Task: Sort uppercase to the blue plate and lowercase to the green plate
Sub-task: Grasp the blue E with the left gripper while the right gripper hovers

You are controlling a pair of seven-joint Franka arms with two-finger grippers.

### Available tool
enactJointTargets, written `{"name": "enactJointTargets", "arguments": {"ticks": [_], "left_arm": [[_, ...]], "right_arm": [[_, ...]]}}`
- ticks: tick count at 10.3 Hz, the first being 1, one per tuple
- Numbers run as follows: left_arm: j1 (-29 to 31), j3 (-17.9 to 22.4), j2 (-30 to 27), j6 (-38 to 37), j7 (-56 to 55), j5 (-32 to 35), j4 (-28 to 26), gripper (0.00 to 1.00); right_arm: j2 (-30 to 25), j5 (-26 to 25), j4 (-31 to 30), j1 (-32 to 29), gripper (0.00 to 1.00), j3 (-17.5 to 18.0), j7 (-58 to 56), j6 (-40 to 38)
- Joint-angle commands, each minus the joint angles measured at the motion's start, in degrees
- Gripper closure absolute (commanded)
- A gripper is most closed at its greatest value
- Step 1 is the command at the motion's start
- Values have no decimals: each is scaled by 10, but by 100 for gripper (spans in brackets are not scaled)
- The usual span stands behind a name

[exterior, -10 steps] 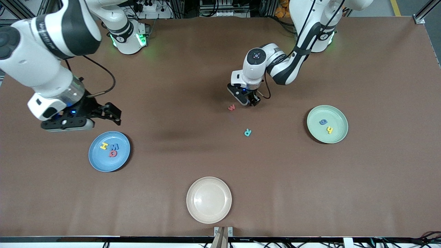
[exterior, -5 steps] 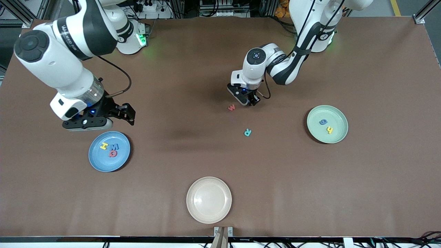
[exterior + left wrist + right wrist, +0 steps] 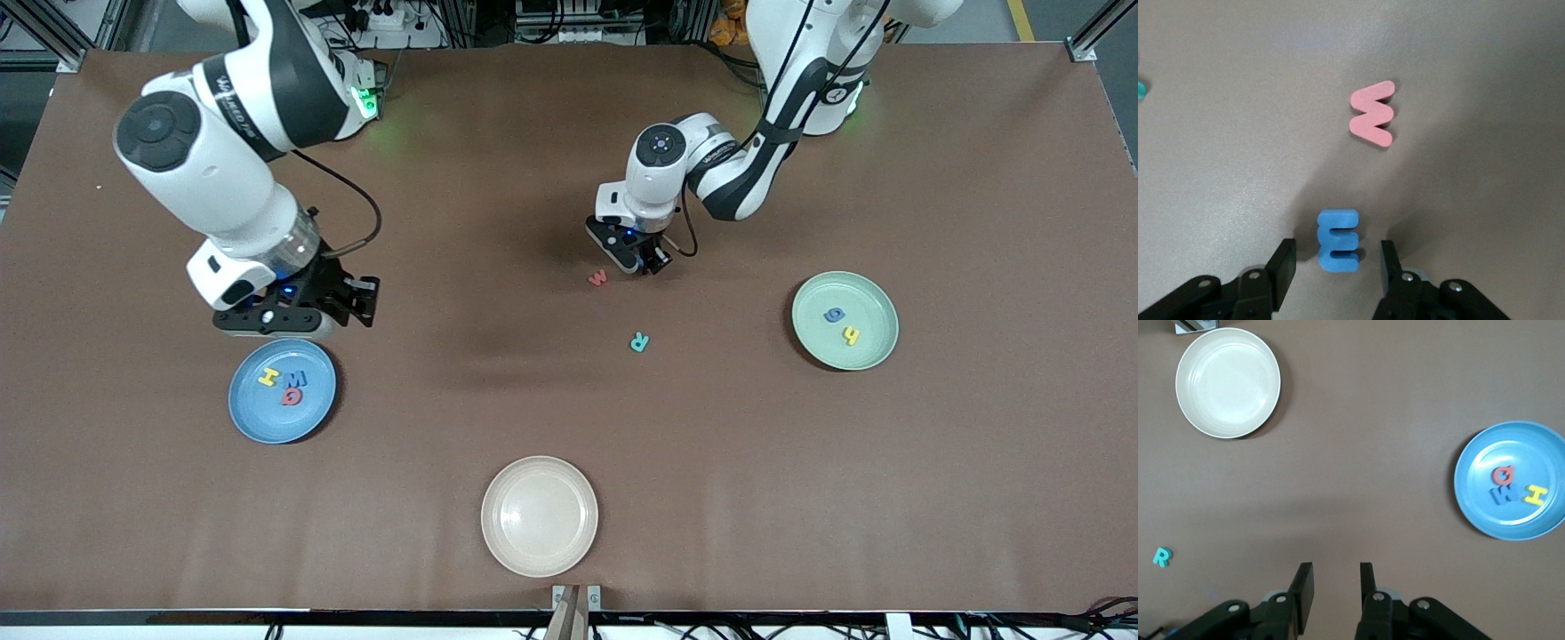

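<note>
My left gripper (image 3: pixel 653 265) is low at the table's middle. It stands open (image 3: pixel 1337 245) around a blue lowercase letter (image 3: pixel 1338 240), with a gap on each side. The red w (image 3: pixel 598 278) (image 3: pixel 1373 122) lies just beside it. The teal R (image 3: pixel 639 342) (image 3: pixel 1162 556) lies nearer the front camera. The blue plate (image 3: pixel 253 418) (image 3: pixel 1485 513) holds a yellow H (image 3: pixel 268 377), a blue W (image 3: pixel 297 380) and a red Q (image 3: pixel 291 396). The green plate (image 3: pixel 867 307) holds a blue letter (image 3: pixel 834 314) and a yellow h (image 3: pixel 852 335). My right gripper (image 3: pixel 363 302) (image 3: pixel 1335 568) hangs over bare table by the blue plate, open narrowly and empty.
A cream plate (image 3: pixel 539 516) (image 3: pixel 1228 382) sits with nothing in it near the table's front edge, at the middle. Brown tabletop stretches between the three plates.
The right arm swung from its end of the table toward the middle, past the blue plate, and its fingers drew much closer together. The left gripper stayed put and narrowed slightly.
</note>
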Motion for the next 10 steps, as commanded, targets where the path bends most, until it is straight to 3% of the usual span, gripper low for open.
{"name": "enactJointTargets", "arguments": {"ticks": [1,4,7,8,10], "left_arm": [[-6,7,18,2,-14,18,22,41],[-7,7,19,2,-14,20,23,43],[-4,7,17,2,-13,24,19,55],[-4,7,16,2,-14,24,19,68],[-3,7,14,1,-14,24,19,76]], "right_arm": [[25,-30,21,23,55,0,92,20],[36,-30,21,26,55,0,111,33],[43,-30,21,31,57,0,118,34],[42,-30,21,31,63,0,121,34],[43,-29,21,31,77,0,123,37]]}}
